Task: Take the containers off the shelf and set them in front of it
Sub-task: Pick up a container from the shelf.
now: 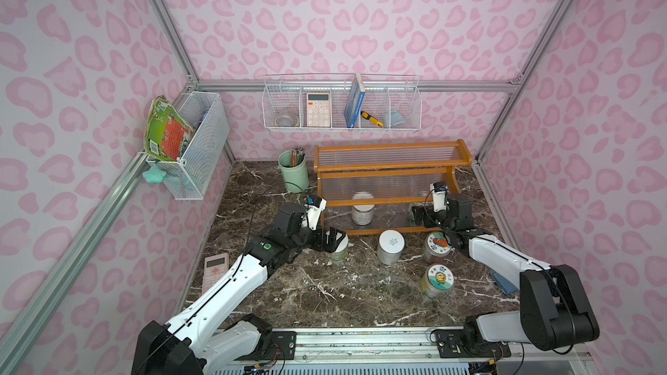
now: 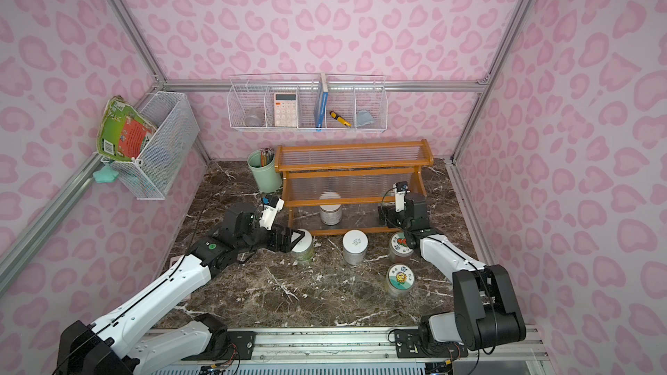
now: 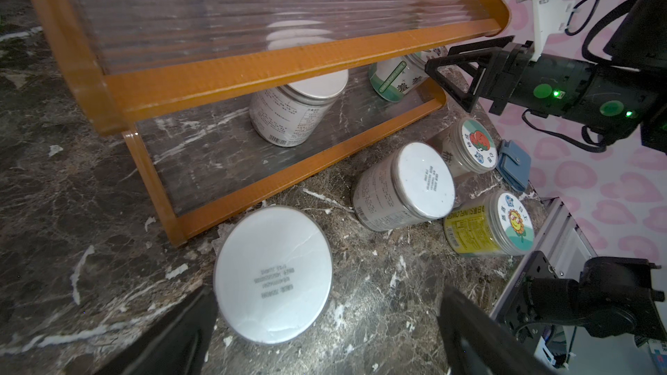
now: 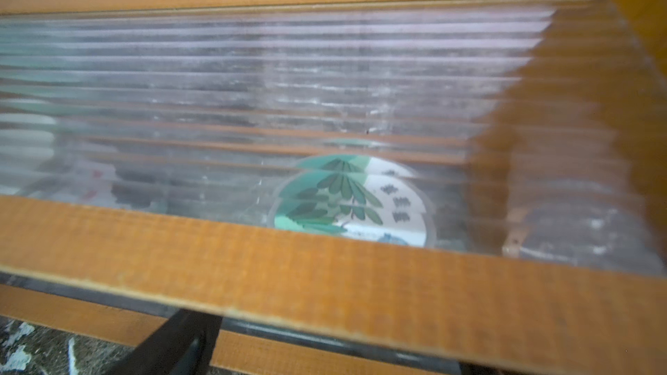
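The shelf [image 1: 389, 171] stands along the back edge of the tabletop [image 1: 288, 301], toward the back right corner. Its long axis runs with that edge and its tiers step down toward the front edge. A mint-green pencil cup [image 1: 293, 174] holding pencils stands just beside its left end. A pink calculator [image 1: 216, 272] lies at the left edge and a blue wallet [image 1: 505, 281] at the right edge. A wire basket [image 1: 411, 102] on the back wall holds a white calculator, a blue book and a yellow cutter.

Two jars stand on the bottom tier under the overhanging middle tier: a shelf white-lid jar [image 1: 362, 212] near the middle and a leaf-lid jar [image 4: 352, 200] near the right end, its lid seen through the ribbed panel. Four stand on the tabletop in front: a left white-lid jar [image 3: 272, 275], a middle white-lid jar [image 1: 391, 243], a red-fruit-lid jar [image 1: 436, 243] and, nearer the front edge, a sunflower-lid jar [image 1: 438, 277]. All six are upright, lids up, with their contents hidden by labels.

The left claw [image 1: 332, 241] hangs over the left white-lid jar, fingers spread wide and not gripping it. The right claw [image 3: 442, 61] reaches into the bottom tier just beside the leaf-lid jar, its jaws apart.
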Robot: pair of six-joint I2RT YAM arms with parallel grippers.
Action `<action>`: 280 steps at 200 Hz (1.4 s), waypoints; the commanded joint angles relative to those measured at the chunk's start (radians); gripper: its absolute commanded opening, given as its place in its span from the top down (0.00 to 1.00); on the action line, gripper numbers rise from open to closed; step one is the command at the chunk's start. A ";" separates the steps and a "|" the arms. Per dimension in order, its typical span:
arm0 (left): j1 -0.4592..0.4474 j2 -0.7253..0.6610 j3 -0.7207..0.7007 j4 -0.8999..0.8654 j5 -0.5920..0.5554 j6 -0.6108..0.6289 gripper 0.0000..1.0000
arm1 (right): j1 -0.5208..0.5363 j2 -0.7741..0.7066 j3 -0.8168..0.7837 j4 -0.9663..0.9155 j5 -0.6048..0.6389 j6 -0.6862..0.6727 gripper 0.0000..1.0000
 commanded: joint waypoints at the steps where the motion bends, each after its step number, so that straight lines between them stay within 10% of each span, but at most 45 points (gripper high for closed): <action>1: 0.000 -0.002 0.000 0.007 0.002 0.002 0.01 | 0.010 0.014 0.008 0.046 0.026 -0.009 0.01; 205: 0.000 -0.004 0.001 0.002 -0.002 0.003 0.01 | 0.030 0.161 0.062 0.135 0.119 -0.022 0.01; 280: 0.000 -0.004 0.001 0.000 -0.003 0.003 0.01 | 0.032 0.153 0.061 0.119 0.102 -0.012 0.26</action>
